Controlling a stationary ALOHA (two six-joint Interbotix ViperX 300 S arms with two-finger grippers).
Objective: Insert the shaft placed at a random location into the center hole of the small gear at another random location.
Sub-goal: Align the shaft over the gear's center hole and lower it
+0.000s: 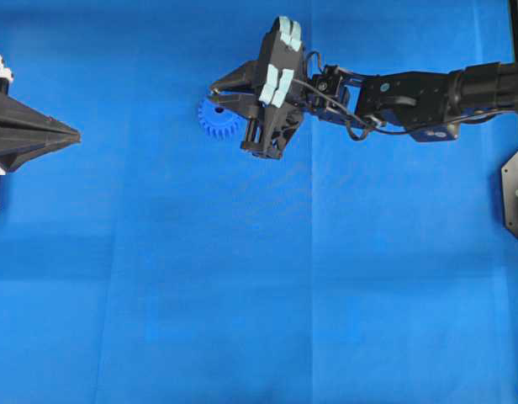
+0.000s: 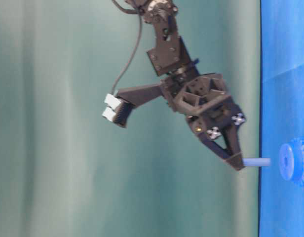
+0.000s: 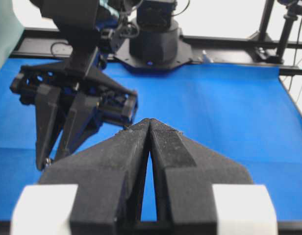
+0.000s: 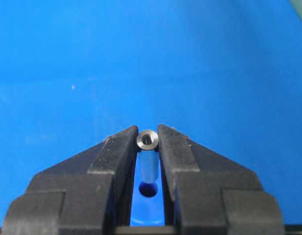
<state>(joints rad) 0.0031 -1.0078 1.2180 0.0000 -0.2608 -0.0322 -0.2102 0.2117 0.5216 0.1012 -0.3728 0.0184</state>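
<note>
Right pincer (image 4: 148,142) nearly closed, pinching the shaft (image 4: 147,139) between its fingertips; the pin sticks out past the tips toward the tabletop (image 1: 242,295). Right-wrist view: center hole (image 4: 148,189) sits right beneath the shaft, seen through the jaw gap. Table-level view: the shaft's free end is just short of the small gear (image 2: 295,161), not touching. The gear lies flat on the blue cloth, half under the pincer from overhead. Left pincer (image 3: 149,125) closed, empty, well apart at the left edge.
</note>
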